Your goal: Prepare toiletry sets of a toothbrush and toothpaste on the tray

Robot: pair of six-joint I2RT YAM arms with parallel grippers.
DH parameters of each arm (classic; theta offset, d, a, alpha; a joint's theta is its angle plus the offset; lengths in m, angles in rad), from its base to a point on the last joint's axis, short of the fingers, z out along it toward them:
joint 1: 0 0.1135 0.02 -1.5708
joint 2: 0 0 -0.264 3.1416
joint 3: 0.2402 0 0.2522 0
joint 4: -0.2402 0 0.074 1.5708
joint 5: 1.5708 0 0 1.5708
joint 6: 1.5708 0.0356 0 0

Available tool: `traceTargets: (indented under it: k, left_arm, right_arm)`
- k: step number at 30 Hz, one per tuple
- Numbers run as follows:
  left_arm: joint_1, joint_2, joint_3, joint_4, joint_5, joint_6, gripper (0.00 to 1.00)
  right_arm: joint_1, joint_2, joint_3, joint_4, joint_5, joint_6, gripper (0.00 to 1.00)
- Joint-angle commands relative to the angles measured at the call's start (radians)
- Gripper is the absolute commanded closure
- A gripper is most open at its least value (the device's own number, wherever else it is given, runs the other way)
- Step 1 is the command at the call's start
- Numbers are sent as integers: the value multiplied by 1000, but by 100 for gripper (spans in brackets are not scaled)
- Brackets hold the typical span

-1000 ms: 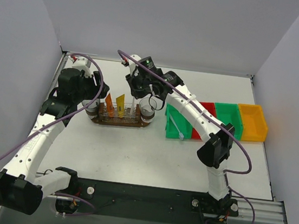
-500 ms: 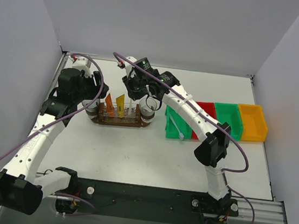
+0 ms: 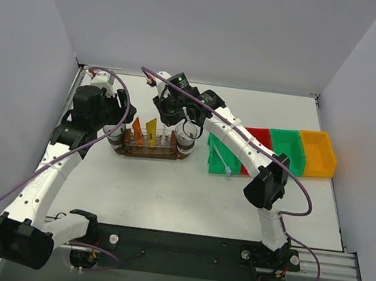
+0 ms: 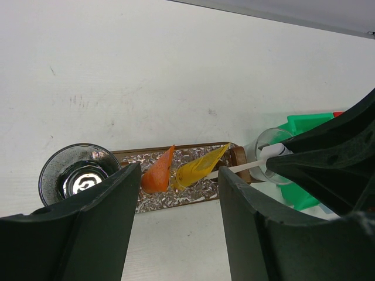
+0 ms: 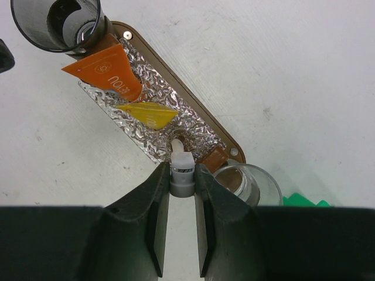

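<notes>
Clamping right gripper point(image 5: 181, 193) on the white toothbrush point(image 5: 182, 165) above the foil-lined tray point(image 5: 225, 149); hovering left gripper point(image 4: 179, 228) nearby, jaws wide apart, empty.

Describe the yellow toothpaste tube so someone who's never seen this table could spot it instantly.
Look at the long brown tray lined with crinkled foil, left of the coloured bins. Two flat tubes sit on it: you want the yellow tube, between the orange tube and the white toothbrush in the right gripper.
</notes>
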Motion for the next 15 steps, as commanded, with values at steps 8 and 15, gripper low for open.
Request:
traceTargets:
  k: [8,15]
  left_arm:
    - [5,-15,22,6,-12,17,35]
    - [6,-17,20,4,-11,16,35]
  right_arm:
    - [16,26,-25,32,32,-23,100]
    - [24,4,-68,72,62,-35,100]
